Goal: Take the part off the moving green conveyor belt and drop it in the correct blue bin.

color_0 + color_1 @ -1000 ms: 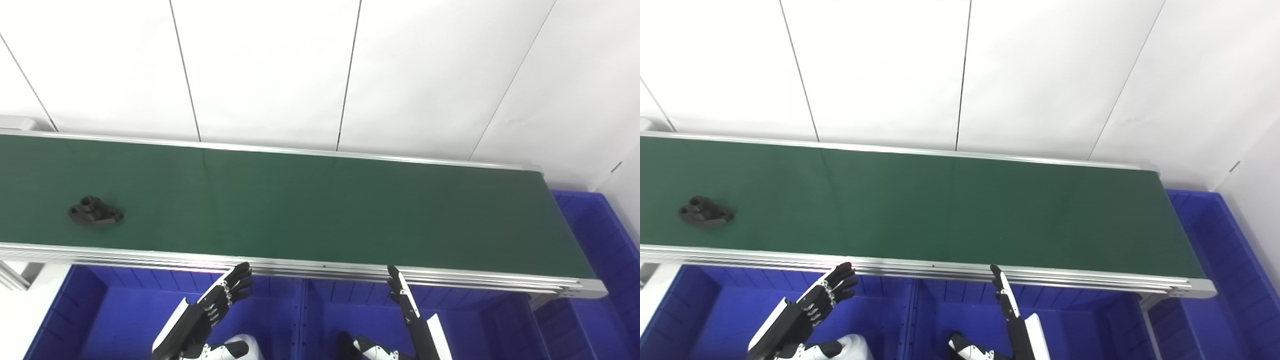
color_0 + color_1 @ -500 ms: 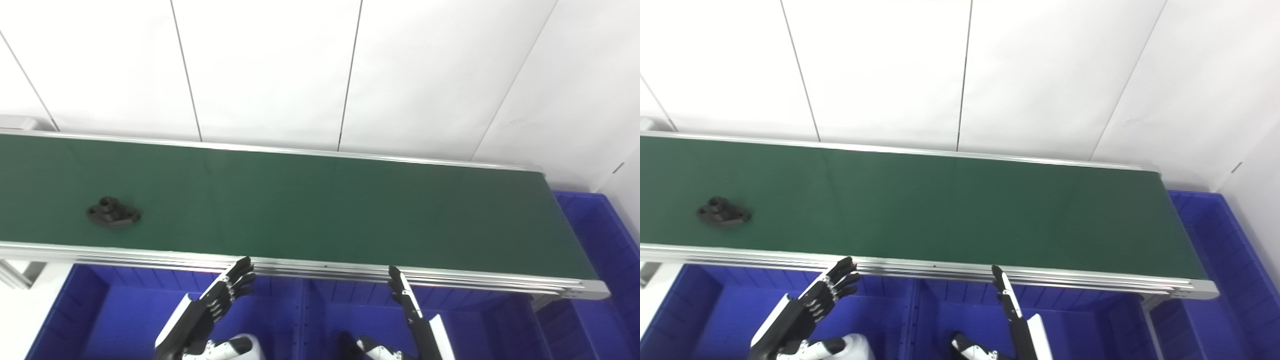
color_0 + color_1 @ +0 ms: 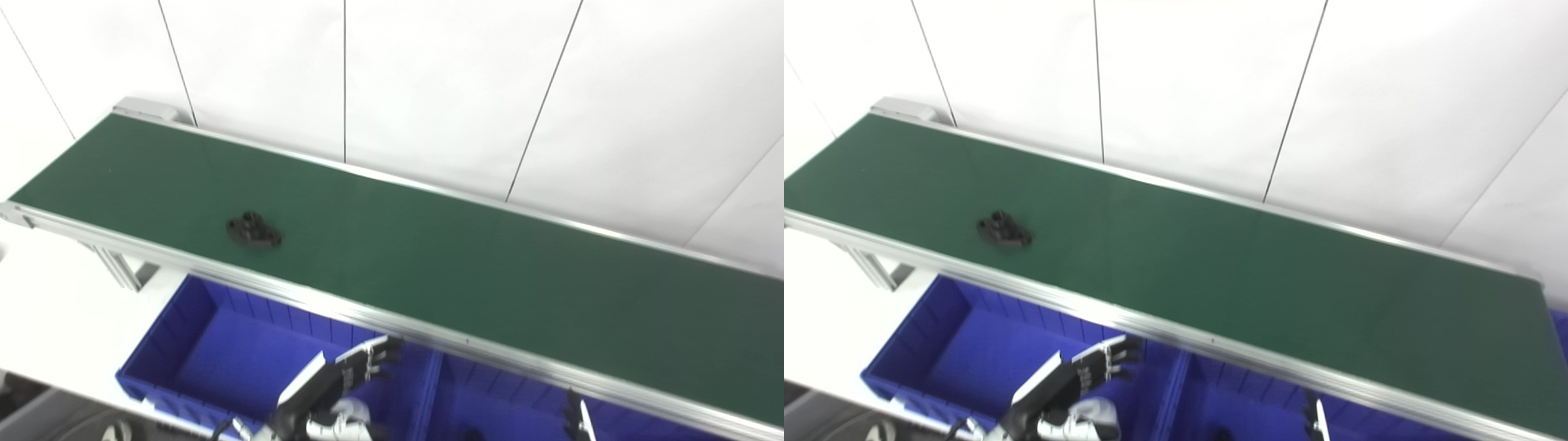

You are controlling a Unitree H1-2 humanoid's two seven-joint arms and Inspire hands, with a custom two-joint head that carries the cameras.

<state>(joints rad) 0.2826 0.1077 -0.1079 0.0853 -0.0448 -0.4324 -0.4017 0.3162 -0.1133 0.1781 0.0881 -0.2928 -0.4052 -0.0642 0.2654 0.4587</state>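
A small black part (image 3: 253, 229) with round bosses lies on the green conveyor belt (image 3: 429, 257), toward its left end and near the front rail. My left hand (image 3: 358, 372) hovers open, fingers spread, below the belt's front rail and above the blue bin (image 3: 202, 361), well to the right of and nearer than the part. Only the fingertips of my right hand (image 3: 577, 418) show at the bottom edge, straight and holding nothing.
A second blue bin (image 3: 490, 410) adjoins the first on the right, under the belt's front rail. The aluminium rail (image 3: 306, 294) runs between hands and belt. A white wall stands behind the belt; white floor lies left of the bins.
The camera has swung left and tilted, so the whole picture shifted. The part has ridden rightward along the belt. Both hands stay open below the rail; the right one has dropped mostly out of view.
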